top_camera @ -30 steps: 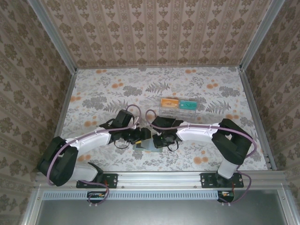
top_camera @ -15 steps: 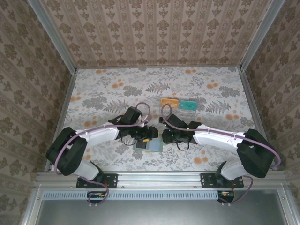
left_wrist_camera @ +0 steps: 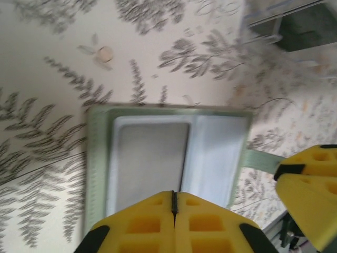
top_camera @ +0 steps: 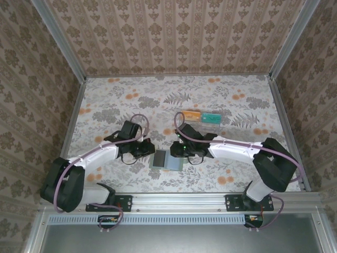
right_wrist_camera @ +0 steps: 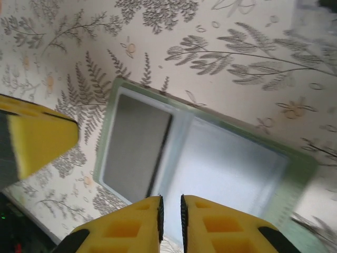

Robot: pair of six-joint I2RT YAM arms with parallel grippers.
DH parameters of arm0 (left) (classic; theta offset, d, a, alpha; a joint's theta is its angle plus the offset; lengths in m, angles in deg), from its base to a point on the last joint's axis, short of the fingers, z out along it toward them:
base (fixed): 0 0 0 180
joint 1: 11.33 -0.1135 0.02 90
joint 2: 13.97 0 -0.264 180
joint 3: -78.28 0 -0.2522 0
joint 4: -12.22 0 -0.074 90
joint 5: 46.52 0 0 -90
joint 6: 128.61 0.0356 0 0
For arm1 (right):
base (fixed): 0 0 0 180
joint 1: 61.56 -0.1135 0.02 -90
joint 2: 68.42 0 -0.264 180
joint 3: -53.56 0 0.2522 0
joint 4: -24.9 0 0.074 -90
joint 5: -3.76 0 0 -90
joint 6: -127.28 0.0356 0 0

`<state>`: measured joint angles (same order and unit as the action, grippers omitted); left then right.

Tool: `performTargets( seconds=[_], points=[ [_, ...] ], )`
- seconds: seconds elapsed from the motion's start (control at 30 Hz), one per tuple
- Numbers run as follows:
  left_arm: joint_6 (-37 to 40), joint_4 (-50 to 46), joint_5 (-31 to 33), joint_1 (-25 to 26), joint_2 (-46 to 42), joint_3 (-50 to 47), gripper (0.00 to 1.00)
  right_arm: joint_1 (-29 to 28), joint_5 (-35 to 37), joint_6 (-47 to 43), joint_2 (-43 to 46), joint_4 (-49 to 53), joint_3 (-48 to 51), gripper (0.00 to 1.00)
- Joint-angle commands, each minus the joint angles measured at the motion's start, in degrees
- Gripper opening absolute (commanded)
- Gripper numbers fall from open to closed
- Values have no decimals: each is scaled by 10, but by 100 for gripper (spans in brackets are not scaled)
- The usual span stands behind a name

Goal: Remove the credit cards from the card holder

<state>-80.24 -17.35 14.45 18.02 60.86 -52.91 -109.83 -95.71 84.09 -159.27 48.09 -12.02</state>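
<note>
The card holder [top_camera: 166, 159] lies open and flat on the floral table between the two grippers, with a grey-green rim and blue-grey inner panels [left_wrist_camera: 210, 153] [right_wrist_camera: 231, 168]. One half carries a darker grey panel. My left gripper [top_camera: 147, 151] [left_wrist_camera: 174, 194] is shut just off the holder's left edge with nothing in it. My right gripper [top_camera: 175, 151] [right_wrist_camera: 170, 199] hovers at the holder's right edge, a narrow gap between its pads and nothing in that gap. The credit cards, one orange [top_camera: 189, 114] and one teal [top_camera: 212, 118], lie in a clear tray farther back.
The clear plastic tray [top_camera: 200, 126] stands behind the right forearm. Patterned walls with metal rails enclose the table on three sides. The right gripper's yellow fingers [left_wrist_camera: 308, 179] show at the edge of the left wrist view, and a left finger [right_wrist_camera: 39, 139] shows in the right wrist view.
The left gripper has closed and drawn back leftward off the card holder. The right gripper has shifted left toward the holder's right edge. The holder now lies uncovered and open.
</note>
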Motion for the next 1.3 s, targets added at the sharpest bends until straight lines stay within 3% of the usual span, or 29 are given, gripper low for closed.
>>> performTargets(
  seconds=[0.0, 0.43, 1.27],
  points=[
    [12, -15, 8, -2, 17, -4, 3, -3, -48, 38, -30, -45, -20, 19],
    [5, -9, 20, -1, 63, -16, 2, -3, -106, 95, -101, -94, -22, 16],
    [-8, -16, 34, 4, 60, -38, 0, -6, -130, 123, -142, -113, -11, 18]
  ],
)
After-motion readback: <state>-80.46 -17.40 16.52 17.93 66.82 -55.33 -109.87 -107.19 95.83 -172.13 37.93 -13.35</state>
